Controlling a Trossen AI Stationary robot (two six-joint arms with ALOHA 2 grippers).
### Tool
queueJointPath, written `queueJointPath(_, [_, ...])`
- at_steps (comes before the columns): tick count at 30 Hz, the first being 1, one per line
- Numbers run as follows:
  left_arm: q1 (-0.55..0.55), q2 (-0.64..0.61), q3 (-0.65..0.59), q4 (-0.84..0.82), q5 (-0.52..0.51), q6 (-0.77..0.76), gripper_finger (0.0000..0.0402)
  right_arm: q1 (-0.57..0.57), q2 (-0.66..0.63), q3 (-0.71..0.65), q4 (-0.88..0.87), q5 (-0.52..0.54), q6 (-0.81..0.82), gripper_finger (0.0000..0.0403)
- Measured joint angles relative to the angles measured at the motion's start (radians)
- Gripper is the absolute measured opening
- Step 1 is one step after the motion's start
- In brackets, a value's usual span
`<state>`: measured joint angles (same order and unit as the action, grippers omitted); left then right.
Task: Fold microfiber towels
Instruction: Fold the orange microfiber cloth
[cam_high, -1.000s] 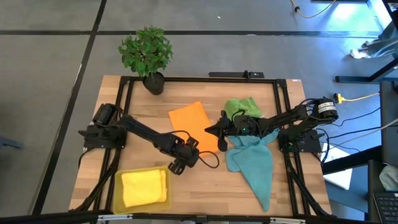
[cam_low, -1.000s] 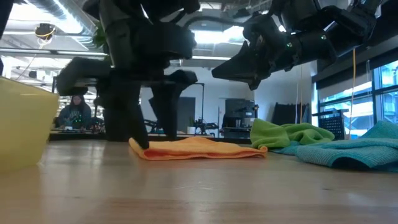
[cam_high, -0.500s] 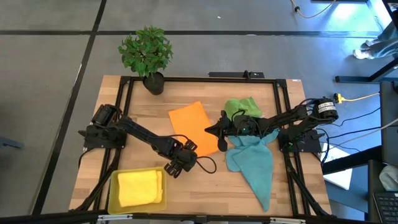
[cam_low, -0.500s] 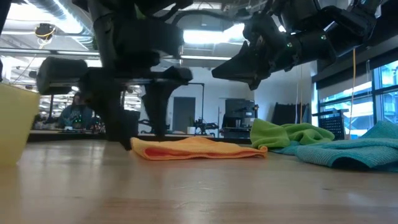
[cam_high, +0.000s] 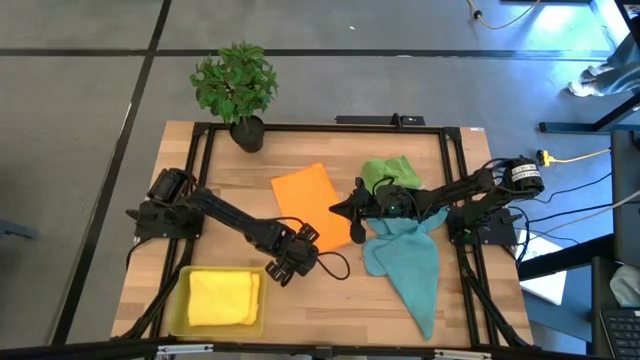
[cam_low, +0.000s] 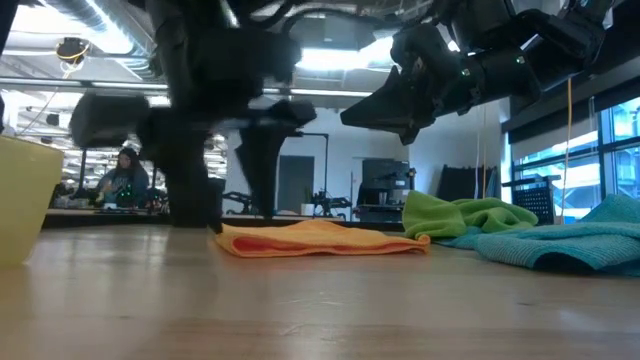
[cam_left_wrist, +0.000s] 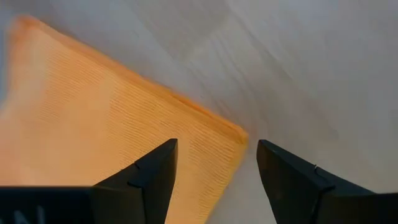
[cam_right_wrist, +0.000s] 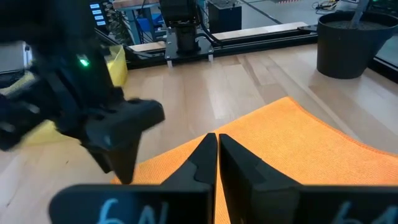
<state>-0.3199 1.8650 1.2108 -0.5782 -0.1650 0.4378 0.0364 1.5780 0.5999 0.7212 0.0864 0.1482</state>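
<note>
**Left Claw Repositioned at the Near Corner of the Orange Towel**

The left claw (cam_high: 290, 262) is held released, with its jaws spread, low over the desk (cam_high: 340, 295) at the near edge of the orange towel (cam_high: 310, 200). In the left wrist view, the near corner of the orange towel (cam_left_wrist: 124, 137) is seen directly ahead of the two fingers (cam_left_wrist: 155, 171), close to them but not gripped between them.

Compared with one second ago, the left claw is found shifted slightly to the left and nearer, and the yellow tray (cam_high: 180, 310) holding the folded yellow towel (cam_high: 222, 298) is found displaced to the left. The orange towel is unchanged in position and lies flat as a single folded layer.

The right claw (cam_high: 357, 235) is held clenched and empty, raised above the desk between the orange towel and the teal towels (cam_high: 410, 260). No movement of the right arm is noted over the last second.

The green towel (cam_high: 388, 172) is crumpled at the far right, touching the teal towels, which are spread unfolded toward the near right. A potted plant (cam_high: 236, 85) stands at the far left corner.

It is judged that the yellow towel is finished and stored, and that a further fold of the orange towel is being prepared. Three towels are left to be folded.
</note>
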Motion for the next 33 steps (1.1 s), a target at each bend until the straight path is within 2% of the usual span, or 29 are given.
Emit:
queueJointPath(6, [-0.005, -0.006, 0.079, -0.031, -0.001, -0.033, 0.0212, 0.0, 0.0, 0.0, 0.0, 0.0, 0.0, 0.0019])
queueJointPath(11, [-0.004, -0.006, 0.069, -0.026, -0.057, -0.103, 0.0212, 0.0, 0.0, 0.0, 0.0, 0.0, 0.0, 0.0019])
queueJointPath(16, [-0.005, -0.006, 0.067, -0.03, -0.058, -0.247, 0.0212, 0.0, 0.0, 0.0, 0.0, 0.0, 0.0, 0.0019])
queueJointPath(26, [-0.016, 0.071, 0.067, -0.044, -0.053, -0.313, 0.0212, 0.0, 0.0, 0.0, 0.003, 0.0, 0.003, 0.0019])
queueJointPath(33, [-0.016, 0.076, 0.067, -0.085, -0.054, -0.358, 0.0212, 0.0, 0.0, 0.0, 0.008, 0.0, 0.003, 0.0019])
